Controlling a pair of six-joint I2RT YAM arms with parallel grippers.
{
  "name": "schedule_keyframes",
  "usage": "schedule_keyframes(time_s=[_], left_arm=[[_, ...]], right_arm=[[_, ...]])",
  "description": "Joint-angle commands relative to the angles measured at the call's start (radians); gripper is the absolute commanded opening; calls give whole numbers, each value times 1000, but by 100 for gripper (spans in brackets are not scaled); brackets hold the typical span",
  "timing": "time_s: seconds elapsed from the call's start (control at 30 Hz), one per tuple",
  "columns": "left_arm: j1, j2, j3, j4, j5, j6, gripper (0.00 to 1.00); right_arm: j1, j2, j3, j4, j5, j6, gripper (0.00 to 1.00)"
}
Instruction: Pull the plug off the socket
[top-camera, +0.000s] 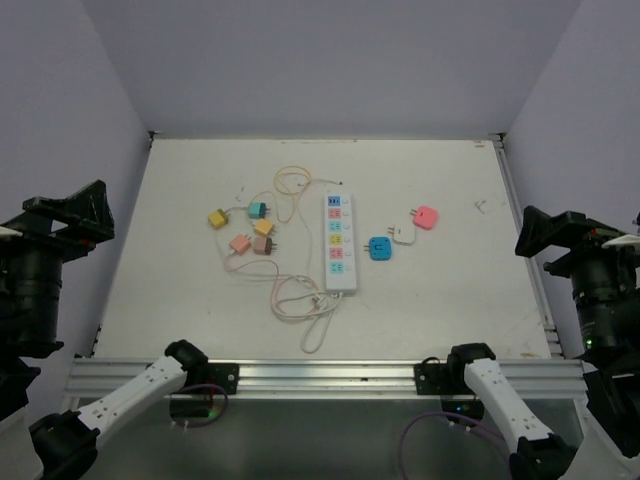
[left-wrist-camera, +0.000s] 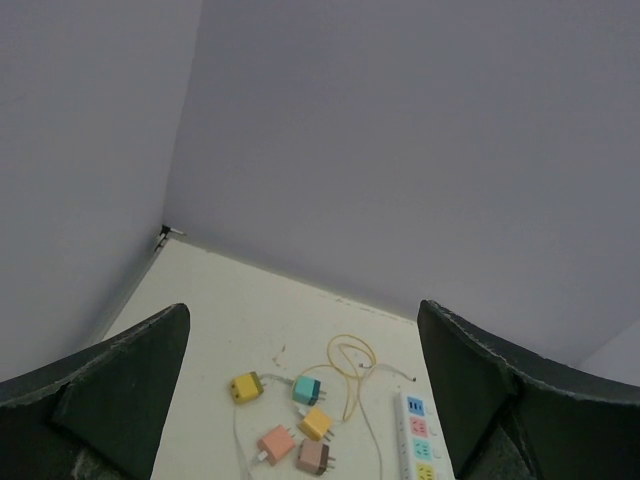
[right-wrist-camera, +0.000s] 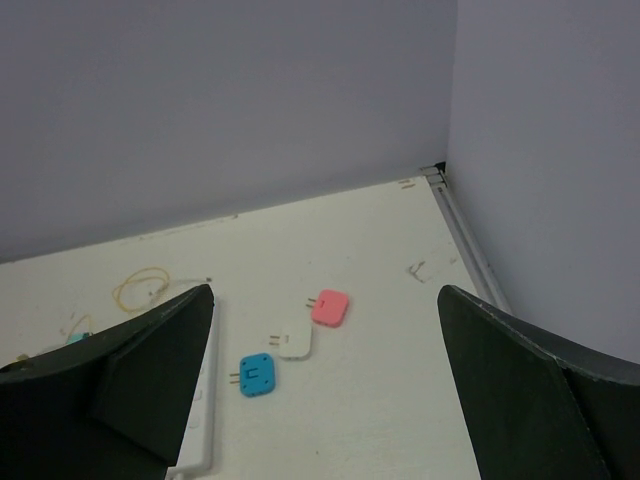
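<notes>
Both arms hang at the near corners, well back from the work. The left gripper (left-wrist-camera: 300, 312) is spread wide and holds nothing. The right gripper (right-wrist-camera: 325, 292) gapes the same way, also empty.

Toward the near edge, at mid-width, pale cords (top-camera: 298, 300) lie in loose loops that run up to the socket's near end. The socket (top-camera: 340, 243) lies flat at the middle of the table (top-camera: 450, 300), long axis near to far, faces up. I cannot tell at this size whether a plug sits in any face.

5 loose plugs (top-camera: 262, 246) cluster toward the left edge and 3 flat plugs (top-camera: 380, 248) toward the right, all apart from the socket. A thin yellow cable (top-camera: 292, 184) coils toward the far edge.

The strip looks light, rigid and smooth, so it would likely slide or lift under a pull. 1 claw should pin its bare white rim. The other should pinch the plug by its 2 flat sides and draw straight up, so the prongs do not bind.
</notes>
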Motion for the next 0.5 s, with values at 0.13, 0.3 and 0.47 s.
schedule_keyframes(time_s=[0.13,0.3,0.47], left_arm=[[0,-9,-33,-39,-110,20,100],[-2,-29,-42,11,-141,27,100],[-2,-49,-66,51,-174,27,100]], right_arm=[[45,-10,-56,61,63,-44,99],[57,-22,-69,98,74,-50,99],[66,-34,-81,118,87,-64,99]])
